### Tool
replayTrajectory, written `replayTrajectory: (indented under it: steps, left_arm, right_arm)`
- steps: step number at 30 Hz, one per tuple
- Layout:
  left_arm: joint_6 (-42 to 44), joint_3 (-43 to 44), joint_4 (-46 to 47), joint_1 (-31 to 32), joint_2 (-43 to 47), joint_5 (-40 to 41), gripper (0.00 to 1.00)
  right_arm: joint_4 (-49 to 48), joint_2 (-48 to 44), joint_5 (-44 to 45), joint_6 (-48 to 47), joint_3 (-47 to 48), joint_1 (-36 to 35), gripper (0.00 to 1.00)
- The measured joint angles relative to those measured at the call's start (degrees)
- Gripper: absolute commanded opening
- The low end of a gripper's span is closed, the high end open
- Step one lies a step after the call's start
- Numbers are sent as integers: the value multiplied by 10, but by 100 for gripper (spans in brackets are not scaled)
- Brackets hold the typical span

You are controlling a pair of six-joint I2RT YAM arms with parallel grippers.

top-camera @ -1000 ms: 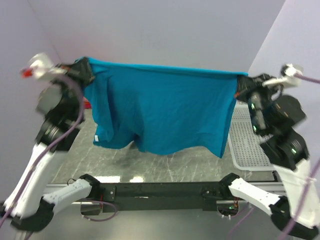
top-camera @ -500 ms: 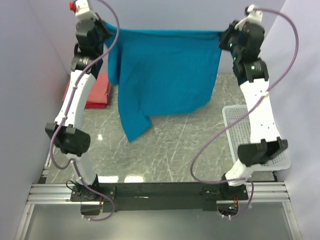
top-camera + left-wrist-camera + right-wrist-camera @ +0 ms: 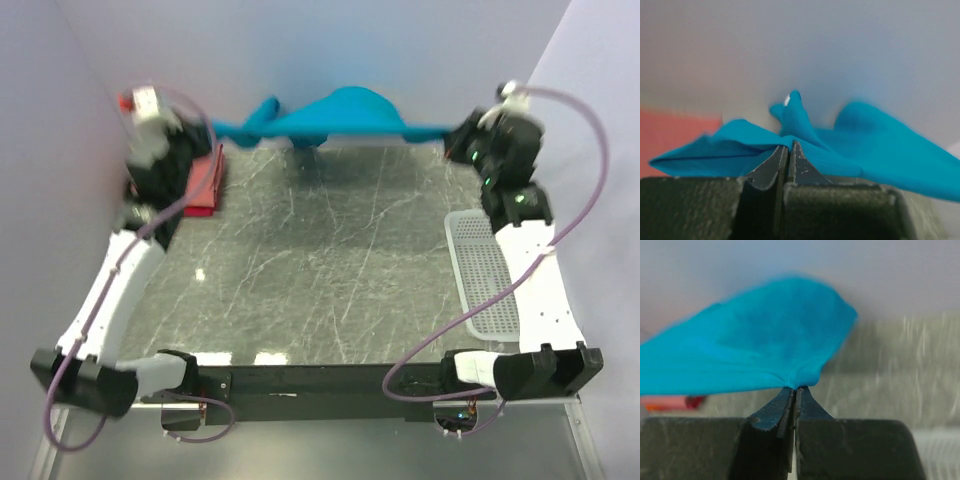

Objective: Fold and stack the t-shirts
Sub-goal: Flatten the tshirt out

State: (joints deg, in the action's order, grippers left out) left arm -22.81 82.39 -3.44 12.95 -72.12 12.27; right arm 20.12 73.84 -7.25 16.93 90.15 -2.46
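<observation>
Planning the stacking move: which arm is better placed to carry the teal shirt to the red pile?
Left, probably. The left gripper, shut on the teal shirt, is beside the red pile; the right gripper, also gripping it, is across the table near the basket.

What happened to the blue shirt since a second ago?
The shirt was swung away and down: it hung like a curtain, now it billows in the air toward the far wall. The left claw and right claw stay shut on it. Red shirts and basket stayed put.
</observation>
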Motion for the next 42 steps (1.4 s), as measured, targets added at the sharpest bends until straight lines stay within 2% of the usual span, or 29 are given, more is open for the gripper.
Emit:
replayTrajectory:
  steps: [4,7,8,9,10,11,12,15,17,23,28,31,35,38,42]
  left_arm:
    - [-117,-261,-14,37,82,2,1]
    - [-202,-372,-98,96,85,16,20]
    - [-227,-395,-126,117,87,21,28]
    - [-251,-415,-155,136,92,23,33]
    - [-272,-431,-178,148,100,22,39]
    - [-290,-443,-195,155,111,21,57]
    - [-301,-452,-213,159,125,20,99]
    - [-330,-457,-245,171,160,12,99]
    - [-338,-450,-265,179,180,13,100]
    - [-337,-395,-288,183,169,84,99]
    - [-306,-322,-231,156,52,110,99]
    - [-287,-267,-195,107,-60,96,99]
    - [-272,-201,-170,42,-198,80,99]
    - [-263,-181,-162,23,-260,81,99]
    - [-259,-194,-159,26,-284,67,99]
  right_arm:
    - [-5,-43,-9,16,-214,7,1]
    - [1,-36,-10,28,-345,9,5]
    - [7,-31,-10,31,-377,9,13]
    - [18,-23,-10,34,-405,9,28]
    - [26,-16,-9,38,-426,9,35]
    - [33,-13,-8,38,-441,10,41]
    - [36,-13,-8,38,-451,10,51]
    - [41,-19,-15,38,-457,10,64]
    - [37,-37,-26,39,-457,10,70]
    - [24,-95,-52,38,-452,-6,75]
    - [12,-58,-39,45,-417,-67,76]
    - [-2,14,-22,58,-377,-97,76]
    - [-7,120,5,85,-336,-102,76]
    - [-7,176,19,102,-332,-102,75]
    - [-4,208,24,115,-339,-102,75]
